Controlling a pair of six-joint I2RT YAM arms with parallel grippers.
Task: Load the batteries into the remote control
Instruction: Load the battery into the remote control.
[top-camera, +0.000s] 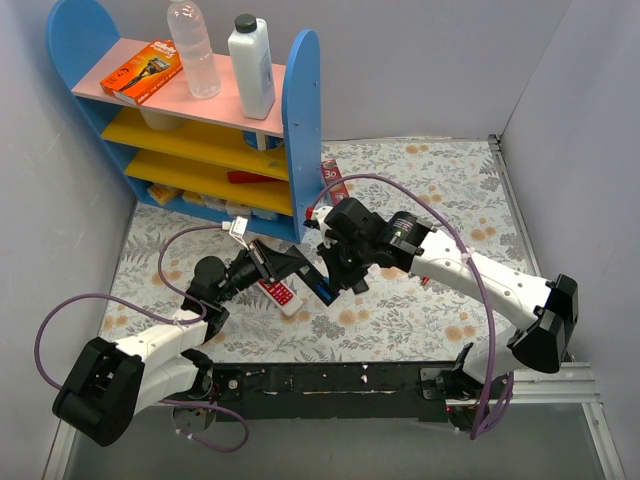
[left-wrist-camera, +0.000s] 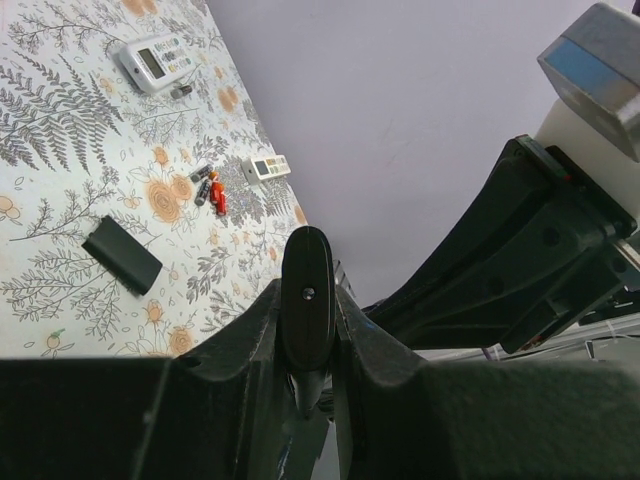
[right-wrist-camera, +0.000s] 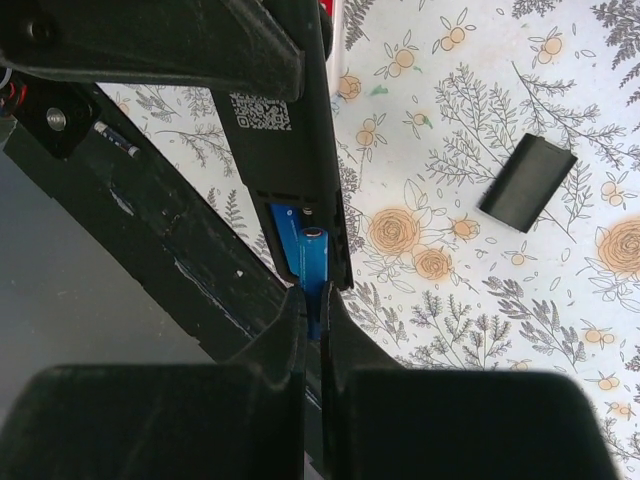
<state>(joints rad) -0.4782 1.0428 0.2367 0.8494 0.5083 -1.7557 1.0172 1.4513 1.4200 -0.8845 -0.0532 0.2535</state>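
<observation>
My left gripper (top-camera: 265, 268) is shut on the slim black remote control (top-camera: 300, 262) and holds it above the table. In the left wrist view the remote (left-wrist-camera: 307, 300) shows end-on between the fingers. In the right wrist view the remote (right-wrist-camera: 285, 150) has its back up, with a QR label and an open compartment that holds a blue battery (right-wrist-camera: 288, 232). My right gripper (right-wrist-camera: 313, 305) is shut on a second blue battery (right-wrist-camera: 316, 265), whose tip lies in the compartment. Spare red and dark batteries (left-wrist-camera: 208, 188) lie on the cloth.
The black battery cover (right-wrist-camera: 528, 182) lies on the floral cloth and also shows in the left wrist view (left-wrist-camera: 122, 254). A red-and-white remote (top-camera: 283, 294) lies under the held remote. A white remote (left-wrist-camera: 157, 60) is farther off. A blue shelf (top-camera: 300, 120) stands at the back left.
</observation>
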